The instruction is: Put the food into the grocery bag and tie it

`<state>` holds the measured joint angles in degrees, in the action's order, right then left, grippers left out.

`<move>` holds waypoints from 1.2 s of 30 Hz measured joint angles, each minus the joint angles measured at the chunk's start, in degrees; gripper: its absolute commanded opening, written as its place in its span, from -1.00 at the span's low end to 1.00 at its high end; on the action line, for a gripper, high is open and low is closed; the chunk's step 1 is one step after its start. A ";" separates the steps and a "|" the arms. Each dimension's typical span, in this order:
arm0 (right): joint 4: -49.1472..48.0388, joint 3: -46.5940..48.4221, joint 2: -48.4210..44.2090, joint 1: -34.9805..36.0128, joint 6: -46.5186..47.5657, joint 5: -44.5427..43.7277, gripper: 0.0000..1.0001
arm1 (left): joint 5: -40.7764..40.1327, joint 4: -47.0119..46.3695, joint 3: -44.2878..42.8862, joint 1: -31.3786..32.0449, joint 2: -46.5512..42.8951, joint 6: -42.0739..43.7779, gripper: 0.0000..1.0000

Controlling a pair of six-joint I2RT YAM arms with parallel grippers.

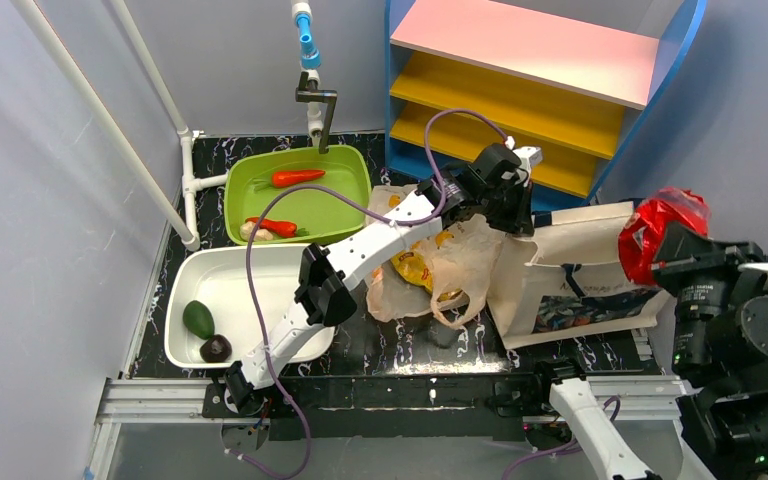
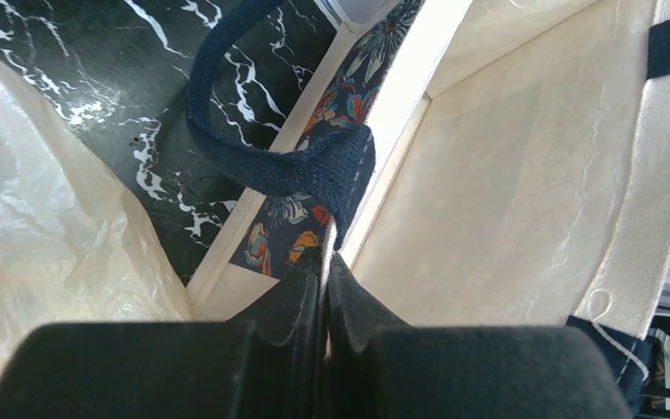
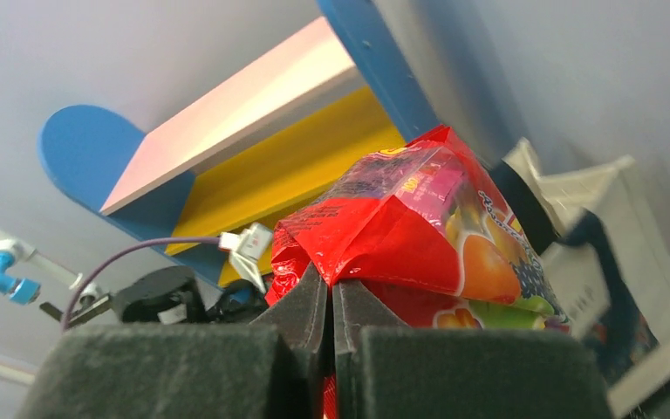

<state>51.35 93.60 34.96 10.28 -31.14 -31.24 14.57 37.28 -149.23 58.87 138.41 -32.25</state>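
The left arm reaches across the table (image 1: 400, 345), its end effector (image 1: 516, 222) at the left edge of the cream canvas tote (image 1: 580, 265). Just left of it lies the crumpled grocery bag (image 1: 460, 265), a yellow packet (image 1: 413, 268) showing inside. The right end effector (image 1: 662, 260) carries a red packet (image 1: 660, 225) above the tote's right end. A white tub (image 1: 250, 270), near left, holds a green fruit (image 1: 198, 319) and a brown ball (image 1: 215, 348); the green basin (image 1: 345, 170) beyond it holds orange-red vegetables (image 1: 297, 177).

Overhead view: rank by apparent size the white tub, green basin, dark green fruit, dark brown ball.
1. White rectangular plastic tub, then green plastic basin.
2. Dark green rounded fruit.
3. Dark brown ball, slightly smaller.
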 measured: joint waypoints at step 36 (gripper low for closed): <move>-16.13 -31.19 -8.85 -0.02 1.11 -9.53 0.03 | 11.91 -1.22 -0.13 -1.31 -0.37 -2.64 -0.15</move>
<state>35.22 62.41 26.11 10.26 -30.02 -40.77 26.48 36.05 -149.36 57.56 138.04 -34.89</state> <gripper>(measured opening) 0.231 0.190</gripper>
